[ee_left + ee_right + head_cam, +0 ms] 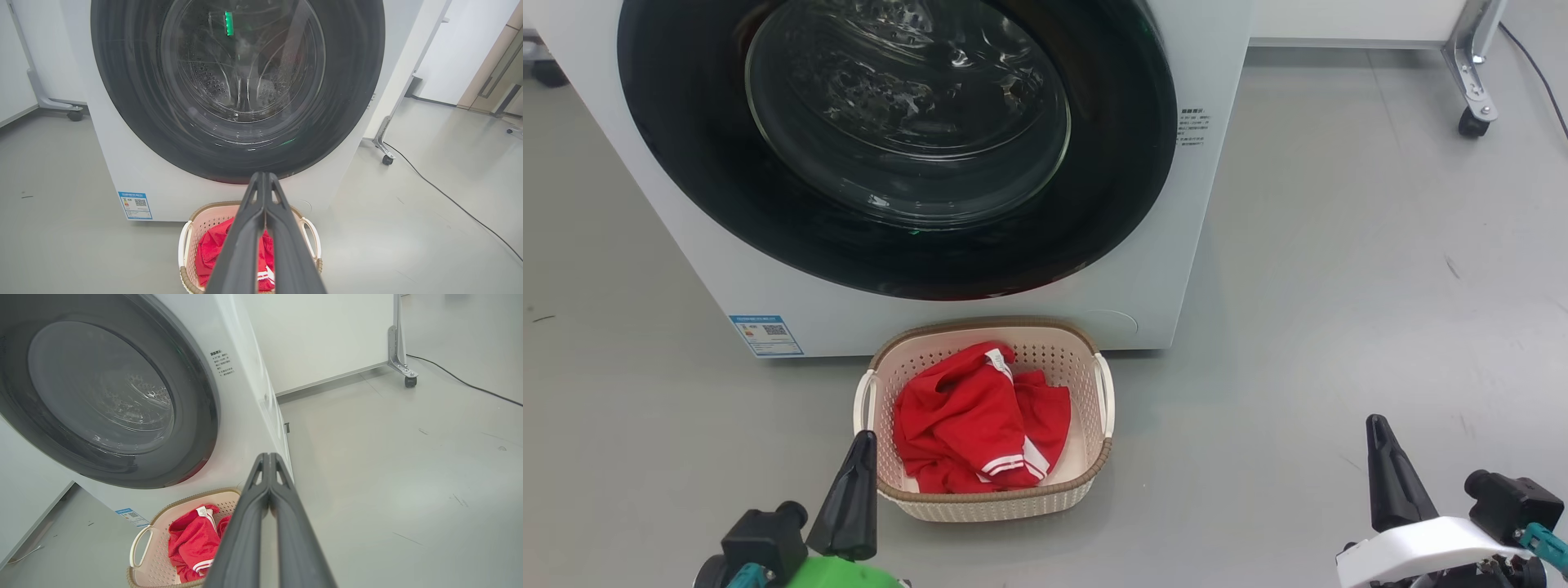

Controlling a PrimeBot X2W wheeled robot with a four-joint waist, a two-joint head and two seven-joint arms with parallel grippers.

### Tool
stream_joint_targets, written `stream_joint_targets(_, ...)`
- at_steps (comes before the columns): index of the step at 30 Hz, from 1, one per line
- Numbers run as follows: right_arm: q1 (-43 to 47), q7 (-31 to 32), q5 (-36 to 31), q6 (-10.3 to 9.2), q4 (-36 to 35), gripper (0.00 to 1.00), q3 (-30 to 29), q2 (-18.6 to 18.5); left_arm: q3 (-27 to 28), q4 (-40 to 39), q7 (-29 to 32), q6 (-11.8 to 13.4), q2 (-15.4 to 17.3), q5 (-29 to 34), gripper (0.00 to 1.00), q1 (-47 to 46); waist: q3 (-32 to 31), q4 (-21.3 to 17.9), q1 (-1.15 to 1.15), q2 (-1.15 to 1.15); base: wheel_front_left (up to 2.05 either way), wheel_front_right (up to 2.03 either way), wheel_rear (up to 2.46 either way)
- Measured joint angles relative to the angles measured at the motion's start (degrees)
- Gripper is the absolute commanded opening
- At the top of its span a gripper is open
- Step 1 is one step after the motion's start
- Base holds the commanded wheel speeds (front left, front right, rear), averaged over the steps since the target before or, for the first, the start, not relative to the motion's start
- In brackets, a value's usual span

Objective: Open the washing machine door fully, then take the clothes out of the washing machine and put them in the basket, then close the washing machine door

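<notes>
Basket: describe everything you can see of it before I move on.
The basket is small, cream plastic, rounded-rectangular, with perforated walls, a brown woven-look rim and a white handle at each side. It stands upright on the grey floor just in front of the washing machine, below its door; whether they touch is unclear. Red clothes with white stripes lie inside, covering most of its bottom.

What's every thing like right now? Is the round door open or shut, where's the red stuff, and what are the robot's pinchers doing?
washing machine door: shut
washing machine: closed up, no red seen through the glass
clothes: crumpled inside the basket
basket: upright on the floor, holding the clothes
left end effector: shut, empty
right end effector: shut, empty
</notes>
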Motion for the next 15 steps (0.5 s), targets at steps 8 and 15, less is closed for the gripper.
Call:
stream_joint_targets(8, -0.27, 1.49, 6.28, 0.05, 0.15, 0.0, -1.56, 0.4, 2.26, -0.02, 2.0, -0.48, -0.02, -8.46, 0.0, -0.03, -0.27, -0.31, 0.0, 0.0, 0.0, 0.0, 0.0)
stream_joint_targets(15, -1.09, 3.03, 11.05, 0.27, 0.79, 0.0, -2.58, 0.46, 3.81, 0.13, 3.33, -1.13, 0.11, -13.95, 0.0, -0.1, -0.48, -0.53, 0.0, 0.0, 0.0, 0.0, 0.0)
